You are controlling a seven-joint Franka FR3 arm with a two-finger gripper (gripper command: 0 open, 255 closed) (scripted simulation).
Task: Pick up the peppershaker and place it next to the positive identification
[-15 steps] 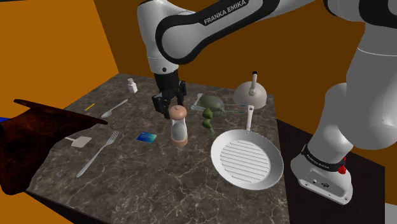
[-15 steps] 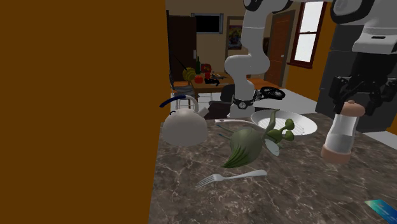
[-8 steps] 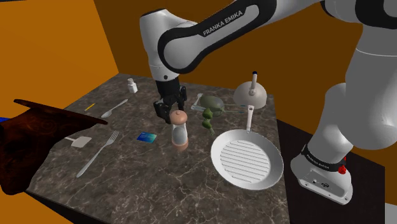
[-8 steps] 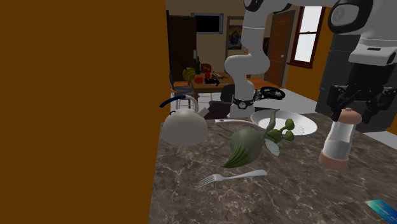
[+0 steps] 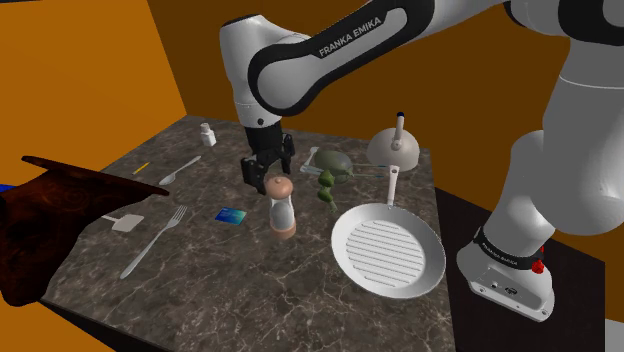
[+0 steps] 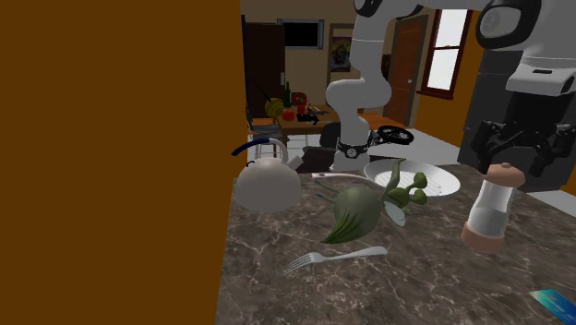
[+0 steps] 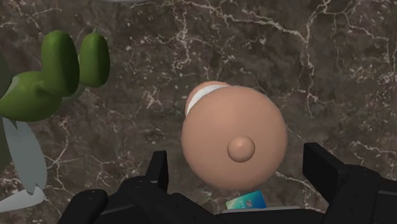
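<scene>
The pepper shaker (image 5: 283,205), with a clear body and a tan rounded top, stands on the dark marble table (image 5: 230,290) just to the shoulder view's right of the small blue card (image 5: 232,215). My black gripper (image 5: 264,176) hovers at the shaker's top, open. In the wrist view the tan cap (image 7: 234,143) sits between the spread fingers (image 7: 323,167) without touching either, and the card (image 7: 247,202) peeks out beneath it. From the second exterior view, the shaker (image 6: 489,208) stands under the gripper (image 6: 513,157), with the card (image 6: 557,303) at the lower right.
A white ridged frying pan (image 5: 387,250) lies right of the shaker. A green stalked vegetable (image 5: 330,172) and a kettle (image 5: 397,147) sit behind it. Forks (image 5: 155,240) and a small white shaker (image 5: 208,133) lie to the left, near a dark wooden object (image 5: 60,220).
The gripper lowered the shaker slightly onto the table near the card, then its fingers spread apart and let go of the cap.
</scene>
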